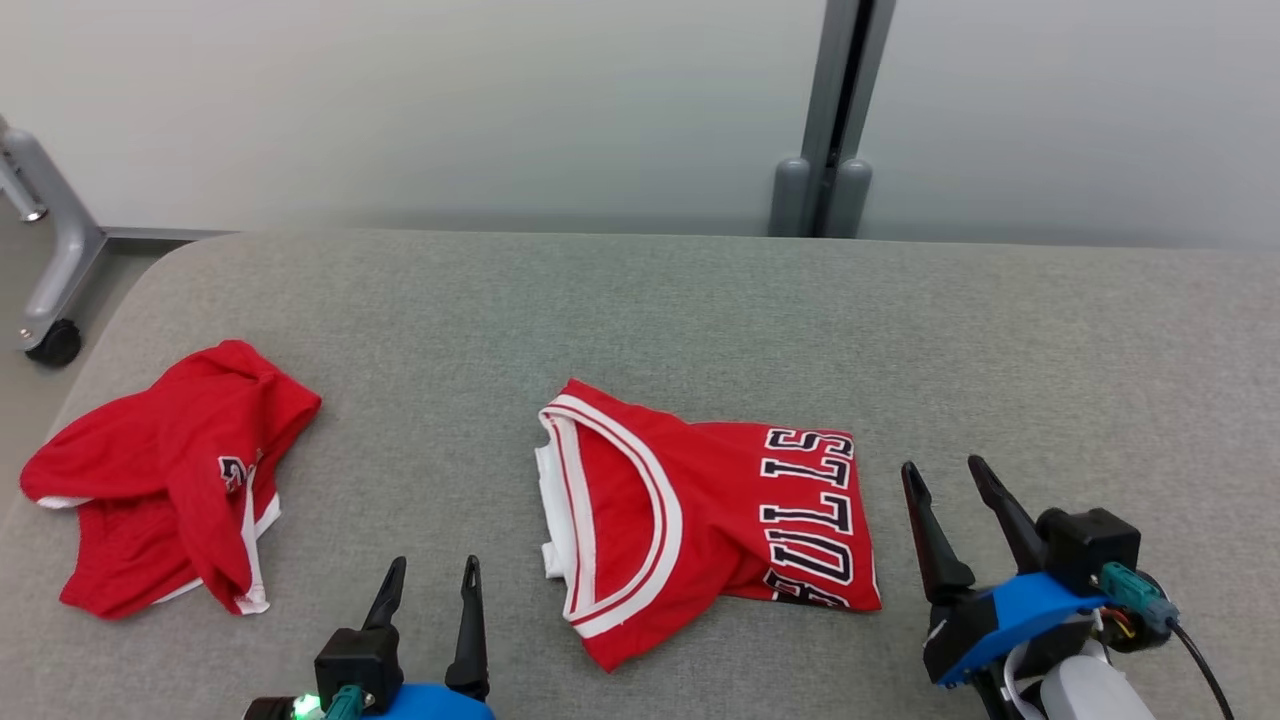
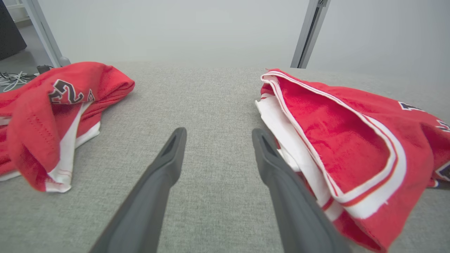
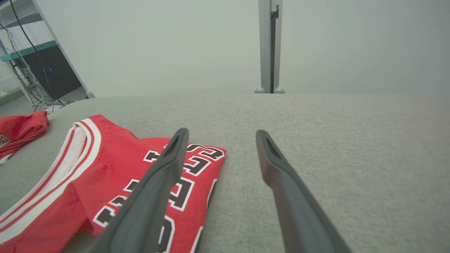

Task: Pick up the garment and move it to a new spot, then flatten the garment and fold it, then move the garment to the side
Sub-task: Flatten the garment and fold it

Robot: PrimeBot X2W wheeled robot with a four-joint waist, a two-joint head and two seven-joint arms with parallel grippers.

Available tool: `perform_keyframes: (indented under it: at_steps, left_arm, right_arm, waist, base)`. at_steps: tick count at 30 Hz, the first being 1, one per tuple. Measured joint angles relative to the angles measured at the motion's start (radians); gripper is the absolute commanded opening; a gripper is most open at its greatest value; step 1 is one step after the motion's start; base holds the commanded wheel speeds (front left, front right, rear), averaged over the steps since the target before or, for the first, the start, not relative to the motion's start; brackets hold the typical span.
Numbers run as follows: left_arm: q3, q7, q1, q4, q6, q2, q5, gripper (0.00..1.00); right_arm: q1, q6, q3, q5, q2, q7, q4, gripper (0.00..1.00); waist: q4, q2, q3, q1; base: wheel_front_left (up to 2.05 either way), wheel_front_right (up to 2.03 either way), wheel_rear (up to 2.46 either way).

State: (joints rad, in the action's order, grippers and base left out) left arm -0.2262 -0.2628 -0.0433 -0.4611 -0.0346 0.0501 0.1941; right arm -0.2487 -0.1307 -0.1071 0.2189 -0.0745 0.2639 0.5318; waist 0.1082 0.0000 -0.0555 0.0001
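A red jersey with white trim and dark lettering, the garment (image 1: 700,520), lies folded on the grey cushioned surface (image 1: 700,310) at its middle. My right gripper (image 1: 942,465) stands open just right of the jersey's lettered edge, holding nothing. In the right wrist view its fingers (image 3: 222,131) spread above that edge of the jersey (image 3: 116,175). My left gripper (image 1: 434,562) is open near the front edge, left of the jersey. The left wrist view shows its fingers (image 2: 218,130) over bare fabric, with the jersey's collar side (image 2: 351,147) close beside the right finger.
A second red garment (image 1: 170,480) lies crumpled at the surface's left end, also seen as the crumpled red cloth (image 2: 52,116) in the left wrist view. A wheeled metal frame (image 1: 50,270) stands off the left corner. A grey post (image 1: 835,120) rises behind the surface.
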Motion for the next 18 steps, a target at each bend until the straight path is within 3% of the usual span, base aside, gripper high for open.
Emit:
perform_keyframes:
  at_steps: [7,18]
  left_arm:
    - [0.026,0.000,0.024,0.011,0.000,0.000,-0.010,1.00]
    - [0.040,0.000,0.083,0.026,0.000,0.000,-0.010,1.00]
  right_arm:
    - [0.075,0.000,0.093,-0.063,0.015,0.000,0.004,1.00]
    - [0.136,0.000,0.096,-0.048,0.023,0.000,0.022,1.00]
  waist:
    - [-0.069,0.0000,0.029,-0.0001]
    - [-0.110,0.0000,0.060,-0.0001]
  base:
    - [0.00,0.00,0.00]
    - [0.00,0.00,0.00]
